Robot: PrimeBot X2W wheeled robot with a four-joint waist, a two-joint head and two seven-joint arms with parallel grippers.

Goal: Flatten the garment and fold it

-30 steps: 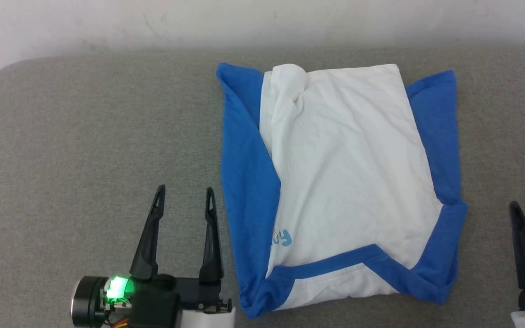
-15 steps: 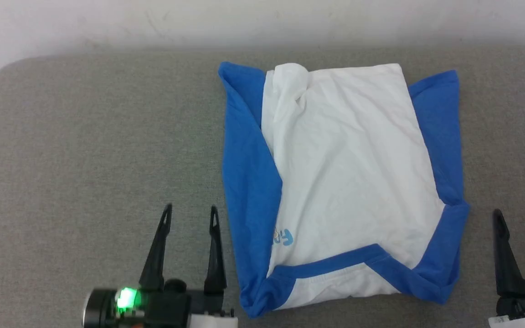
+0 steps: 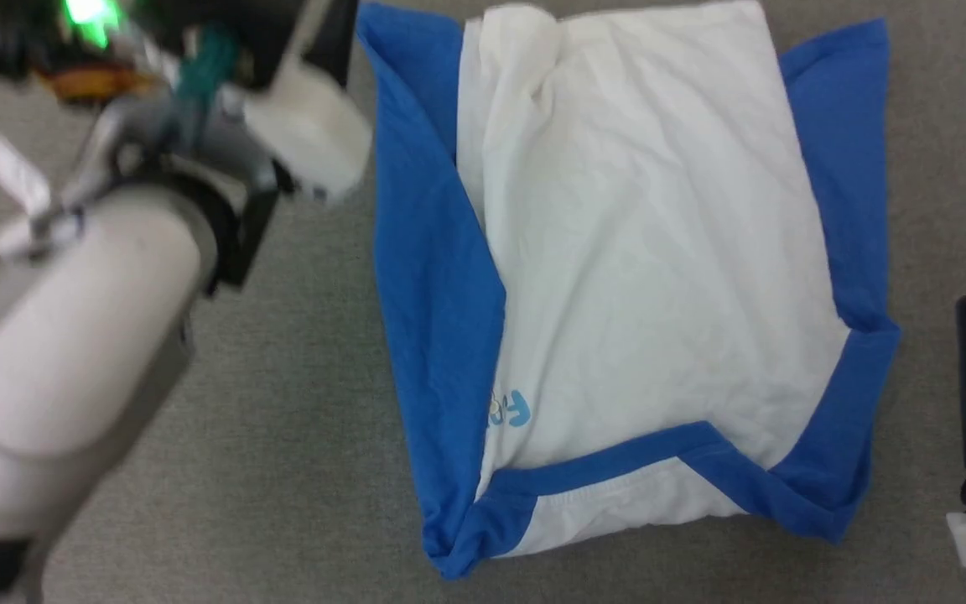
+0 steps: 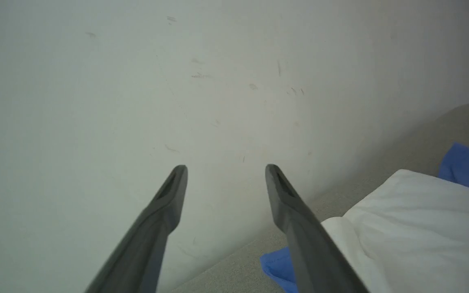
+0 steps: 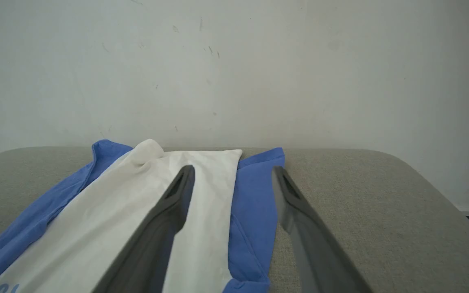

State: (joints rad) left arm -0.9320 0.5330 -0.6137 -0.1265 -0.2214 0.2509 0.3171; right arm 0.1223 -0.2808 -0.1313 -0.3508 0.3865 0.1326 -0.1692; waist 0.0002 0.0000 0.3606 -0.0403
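**A:** The soft white jersey shirt with bright blue sleeves (image 3: 642,277) lies part-folded on the grey padded surface (image 3: 282,419). What's new?

**B:** The left gripper (image 4: 226,169) has swung from seven to eleven o'clock of it, jaws apart, empty. The right gripper (image 5: 234,171) waits at four o'clock, likewise. Likely another fold.

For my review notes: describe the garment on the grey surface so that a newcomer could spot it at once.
A grey fabric surface stands against a pale wall. On it lies the garment, folded to a rough rectangle. Its colours set it apart: white middle, blue bands down both sides, small light-blue print near one corner.
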